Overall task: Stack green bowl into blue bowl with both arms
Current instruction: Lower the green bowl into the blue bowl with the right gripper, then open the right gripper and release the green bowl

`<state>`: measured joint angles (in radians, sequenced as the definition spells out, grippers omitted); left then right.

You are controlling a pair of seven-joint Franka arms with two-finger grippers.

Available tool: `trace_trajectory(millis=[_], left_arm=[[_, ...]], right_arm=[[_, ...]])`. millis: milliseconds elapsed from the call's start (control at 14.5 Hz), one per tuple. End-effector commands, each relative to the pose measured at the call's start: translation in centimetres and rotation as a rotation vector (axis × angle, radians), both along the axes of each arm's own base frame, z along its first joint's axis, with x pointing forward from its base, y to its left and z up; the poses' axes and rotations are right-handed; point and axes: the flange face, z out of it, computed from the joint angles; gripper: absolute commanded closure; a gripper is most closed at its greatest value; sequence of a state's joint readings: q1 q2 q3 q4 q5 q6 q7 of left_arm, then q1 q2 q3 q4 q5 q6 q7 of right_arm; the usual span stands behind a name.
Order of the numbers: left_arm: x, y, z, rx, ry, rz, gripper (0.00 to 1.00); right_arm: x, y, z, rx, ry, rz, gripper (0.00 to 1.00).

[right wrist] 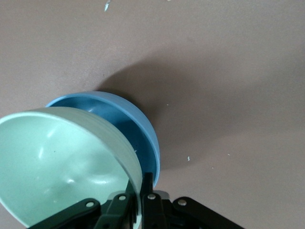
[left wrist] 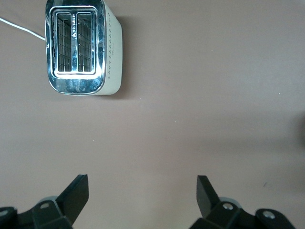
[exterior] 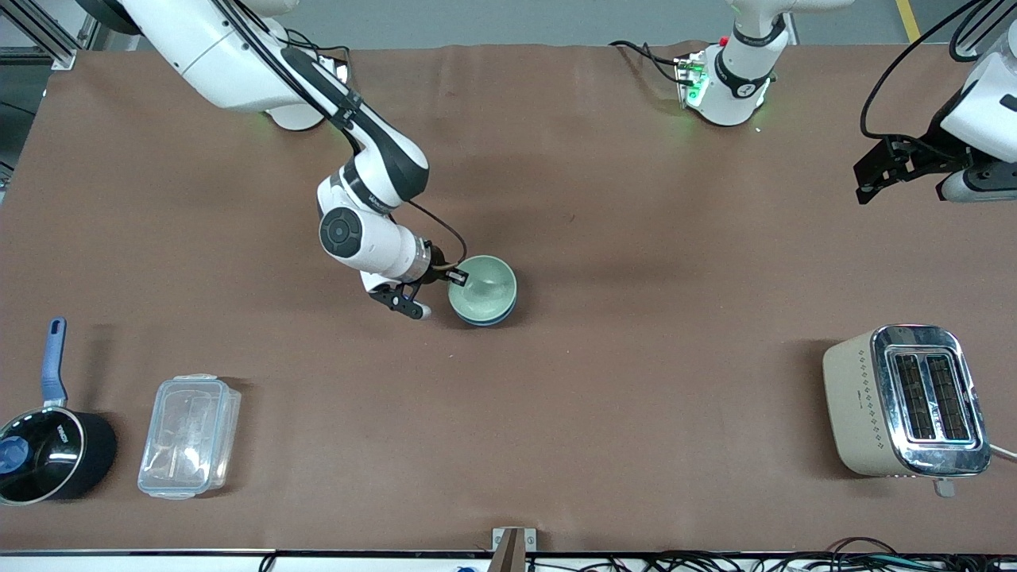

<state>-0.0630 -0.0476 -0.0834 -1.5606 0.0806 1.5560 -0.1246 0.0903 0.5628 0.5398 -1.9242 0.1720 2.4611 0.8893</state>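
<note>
The right arm's small black two-finger gripper (exterior: 455, 276) is pinching the rim of the small round pale mint-green glossy bowl (exterior: 482, 287), with one finger (right wrist: 148, 202) on the outside of the wall and the other on the inside, the jaws closed tight on that thin edge. The green bowl is sitting tilted inside the small round mid-blue glossy bowl (exterior: 494, 318), whose lighter blue inner wall (right wrist: 126, 124) is showing past the green rim in the right wrist view. Both bowls are resting near the middle of the brown table surface (exterior: 636, 318), the blue one peeking out as a narrow crescent under the green one on the side nearer the front camera. The left arm is waiting, its black gripper (exterior: 870, 173) hanging in the air over the table's edge at the left arm's end; its two fingers (left wrist: 76, 193) are standing wide apart with nothing between them. A cream-sided toaster with a chrome top and two slots (exterior: 906, 401) is standing at the left arm's end of the table. At the right arm's end, a black saucepan with a blue handle (exterior: 44, 445) is sitting just beside a clear rectangular plastic container (exterior: 189, 435).
</note>
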Motion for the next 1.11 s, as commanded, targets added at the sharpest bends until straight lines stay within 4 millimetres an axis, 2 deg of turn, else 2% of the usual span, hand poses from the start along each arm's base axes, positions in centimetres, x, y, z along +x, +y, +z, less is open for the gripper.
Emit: trace_trajectory(millis=[0,69,138,208,277,346,415,484,692,899,1038], left_arm=[[-0.8,-0.2,0.2,-0.011,0.01,-0.013,0.0],[-0.8,-0.2,0.2,-0.011,0.01,-0.013,0.0],[-0.8,-0.2,0.2,-0.011,0.01,-0.013,0.0],[-0.8,-0.2,0.2,-0.011,0.012,-0.013,0.0],[-0.8,-0.1,0.2,-0.011,0.01,-0.012,0.0],[-0.8,-0.1,0.2,-0.011,0.01,-0.012,0.0],[-0.7,-0.1,0.2,-0.011,0.012,-0.012,0.0],[-0.7,-0.1,0.2,-0.011,0.012,-0.01,0.0],[-0.7,-0.1,0.2,-0.011,0.01,-0.01,0.0],[-0.7,-0.1,0.2,-0.013,0.011,-0.01,0.0],[-0.7,-0.1,0.1,-0.011,0.012,-0.01,0.0]], right_arm=[[-0.1,0.0,-0.2,-0.008,-0.003,-0.009,0.92],[-0.1,0.0,-0.2,-0.008,-0.007,-0.008,0.89],[0.0,-0.1,-0.2,-0.011,-0.012,-0.005,0.79],[0.2,-0.3,-0.2,-0.01,-0.012,-0.008,0.63],[0.4,-0.4,0.0,-0.009,-0.015,-0.009,0.29],[0.6,-0.5,0.3,-0.009,-0.021,-0.009,0.11],[0.9,-0.7,1.0,-0.009,-0.034,-0.005,0.05],[1.1,-0.7,1.9,-0.01,-0.044,-0.004,0.02],[2.6,-3.3,7.0,-0.049,-0.076,0.003,0.0],[5.0,-9.6,12.9,-0.137,-0.155,0.08,0.0],[6.1,-14.8,16.7,-0.179,-0.209,0.107,0.0]])
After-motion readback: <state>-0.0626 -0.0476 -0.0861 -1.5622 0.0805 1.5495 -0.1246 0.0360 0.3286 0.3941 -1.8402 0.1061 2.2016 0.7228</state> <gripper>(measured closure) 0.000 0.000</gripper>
